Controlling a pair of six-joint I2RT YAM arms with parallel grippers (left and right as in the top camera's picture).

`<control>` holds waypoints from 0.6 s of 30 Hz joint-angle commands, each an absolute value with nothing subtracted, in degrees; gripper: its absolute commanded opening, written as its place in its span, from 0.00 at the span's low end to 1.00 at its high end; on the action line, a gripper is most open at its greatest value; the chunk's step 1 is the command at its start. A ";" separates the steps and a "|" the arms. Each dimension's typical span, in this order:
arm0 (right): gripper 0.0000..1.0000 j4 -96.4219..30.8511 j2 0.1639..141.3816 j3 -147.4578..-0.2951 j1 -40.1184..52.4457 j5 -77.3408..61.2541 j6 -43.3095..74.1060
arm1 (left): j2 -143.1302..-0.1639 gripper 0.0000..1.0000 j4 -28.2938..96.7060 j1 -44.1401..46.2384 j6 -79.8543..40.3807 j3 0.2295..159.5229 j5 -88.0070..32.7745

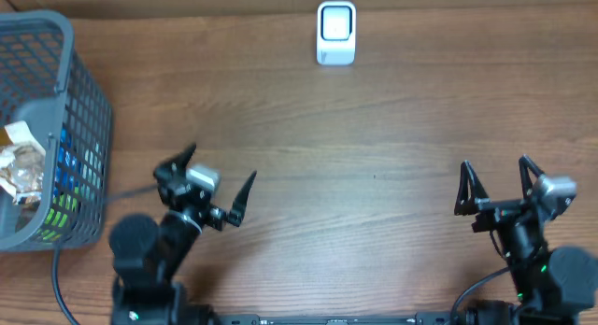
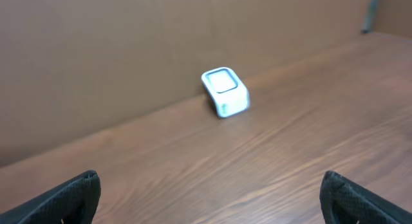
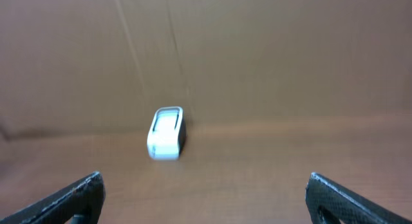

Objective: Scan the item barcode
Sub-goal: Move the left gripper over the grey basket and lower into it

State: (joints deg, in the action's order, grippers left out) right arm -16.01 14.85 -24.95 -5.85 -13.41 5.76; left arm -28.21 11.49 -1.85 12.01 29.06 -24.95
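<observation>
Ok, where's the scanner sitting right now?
In the overhead view the white scanner stands at the far edge of the table, near the middle, far from the grey basket on the left side.

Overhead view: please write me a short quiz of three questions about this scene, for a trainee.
1. True or false: the left hand is holding an item.
2. Where on the table does the white scanner stand? A) near edge B) far edge, about the middle C) left edge
3. Short answer: what container holds the items?
Key: 1 false: it is open and empty, like the right hand. 2 B. 3 The grey basket at the left.
</observation>
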 commanded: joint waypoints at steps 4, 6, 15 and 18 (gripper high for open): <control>1.00 -27.00 30.96 -43.70 -5.48 -13.91 5.69 | -48.36 1.00 30.48 -1.48 11.81 56.18 -31.00; 1.00 -31.24 35.57 -48.99 -5.48 -14.63 5.69 | -54.24 1.00 38.11 -1.48 12.10 65.10 -30.94; 1.00 -57.74 58.70 -79.81 -5.48 -21.89 5.50 | -78.61 1.00 72.10 -1.48 10.94 111.33 -34.59; 1.00 -64.25 64.34 -88.68 -5.48 -24.47 5.61 | -82.76 1.00 76.12 -1.48 8.21 124.66 -34.63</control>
State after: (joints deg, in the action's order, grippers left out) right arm -61.28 61.30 -81.34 -5.85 -20.27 5.76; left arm -80.99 73.93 -1.85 11.44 114.74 -32.64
